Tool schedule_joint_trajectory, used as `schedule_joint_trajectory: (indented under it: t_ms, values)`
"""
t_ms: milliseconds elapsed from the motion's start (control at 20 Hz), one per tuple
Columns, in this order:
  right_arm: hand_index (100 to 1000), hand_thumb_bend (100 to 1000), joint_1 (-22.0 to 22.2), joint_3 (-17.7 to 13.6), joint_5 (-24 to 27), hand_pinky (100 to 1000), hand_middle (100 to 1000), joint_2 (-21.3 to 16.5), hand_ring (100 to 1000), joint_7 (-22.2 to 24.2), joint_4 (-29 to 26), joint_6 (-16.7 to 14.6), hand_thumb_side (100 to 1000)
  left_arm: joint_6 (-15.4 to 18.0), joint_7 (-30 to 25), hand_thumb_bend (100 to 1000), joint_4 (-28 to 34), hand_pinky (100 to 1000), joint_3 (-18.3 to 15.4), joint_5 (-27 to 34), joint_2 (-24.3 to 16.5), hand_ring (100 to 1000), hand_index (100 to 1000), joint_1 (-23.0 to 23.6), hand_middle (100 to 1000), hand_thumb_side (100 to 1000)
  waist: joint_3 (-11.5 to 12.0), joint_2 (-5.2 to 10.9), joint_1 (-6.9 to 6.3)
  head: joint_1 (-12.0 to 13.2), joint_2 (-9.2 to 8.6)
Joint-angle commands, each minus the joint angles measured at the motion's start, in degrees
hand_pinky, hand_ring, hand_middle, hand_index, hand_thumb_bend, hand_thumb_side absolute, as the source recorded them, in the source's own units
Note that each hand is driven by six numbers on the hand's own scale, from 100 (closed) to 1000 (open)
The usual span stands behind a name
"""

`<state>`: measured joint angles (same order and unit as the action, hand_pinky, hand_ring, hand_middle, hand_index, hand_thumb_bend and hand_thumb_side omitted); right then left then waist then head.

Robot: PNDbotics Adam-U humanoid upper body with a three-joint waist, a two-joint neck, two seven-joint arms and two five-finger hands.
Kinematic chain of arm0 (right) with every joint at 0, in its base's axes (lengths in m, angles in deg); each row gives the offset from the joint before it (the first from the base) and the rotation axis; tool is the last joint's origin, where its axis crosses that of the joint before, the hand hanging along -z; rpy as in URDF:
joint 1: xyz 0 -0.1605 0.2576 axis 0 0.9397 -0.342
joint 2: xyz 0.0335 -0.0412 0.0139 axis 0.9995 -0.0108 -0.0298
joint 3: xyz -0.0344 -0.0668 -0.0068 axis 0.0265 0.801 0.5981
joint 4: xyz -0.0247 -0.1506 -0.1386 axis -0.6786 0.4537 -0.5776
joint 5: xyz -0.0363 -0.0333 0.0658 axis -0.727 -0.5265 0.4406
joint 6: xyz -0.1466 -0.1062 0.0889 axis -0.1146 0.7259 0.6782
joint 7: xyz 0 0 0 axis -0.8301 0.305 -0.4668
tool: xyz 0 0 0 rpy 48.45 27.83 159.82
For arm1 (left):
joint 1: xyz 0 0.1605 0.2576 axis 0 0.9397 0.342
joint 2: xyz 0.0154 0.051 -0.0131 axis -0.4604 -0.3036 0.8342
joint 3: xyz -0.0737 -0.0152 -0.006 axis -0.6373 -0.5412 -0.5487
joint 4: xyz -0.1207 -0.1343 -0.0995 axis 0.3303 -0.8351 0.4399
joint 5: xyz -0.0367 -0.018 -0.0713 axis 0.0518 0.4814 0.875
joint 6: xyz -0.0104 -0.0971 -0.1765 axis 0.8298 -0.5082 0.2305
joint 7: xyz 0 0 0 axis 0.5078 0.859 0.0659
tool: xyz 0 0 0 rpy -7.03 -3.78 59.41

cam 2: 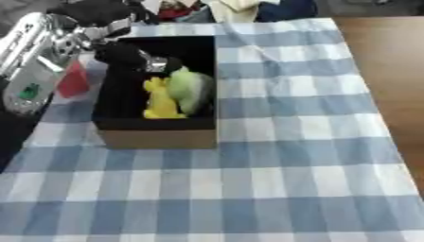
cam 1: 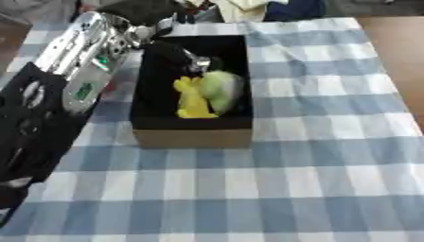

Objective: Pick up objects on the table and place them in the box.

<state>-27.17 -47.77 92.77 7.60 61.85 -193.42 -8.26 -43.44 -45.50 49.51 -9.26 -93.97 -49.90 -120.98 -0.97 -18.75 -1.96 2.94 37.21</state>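
Observation:
A cardboard box [cam 1: 195,138] with a dark inside stands on the checked cloth, left of centre. Inside it a yellow toy [cam 1: 193,101] lies beside a pale green rounded object [cam 1: 219,87]. My left arm comes in from the upper left, silver and black, and its black hand [cam 1: 174,54] is over the far half of the box, just above and behind the green object. The hand is dark against the dark box, so its grip cannot be made out. My right hand shows in neither view.
A small red object [cam 2: 73,81] lies on the cloth just left of the box, under my left forearm. The blue-and-white cloth [cam 1: 314,179] spreads to the right and front. Bare wooden tabletop [cam 1: 401,47] shows at the far right. Cloth and clutter [cam 1: 248,7] sit at the far edge.

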Motion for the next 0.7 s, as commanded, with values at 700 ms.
schedule_joint_trajectory:
  t_ms: [700]
  values:
    - [856, 232, 0.4, -1.5, -0.4, 927, 874, -1.5, 910, -1.0, -1.0, 0.0, 961, -7.8, 2.4, 579, 2.3, 857, -9.3, -3.3, -11.9, 902, 912, 3.5, 836, 872, 0.7, 0.68, 0.36, -0.9, -1.09]
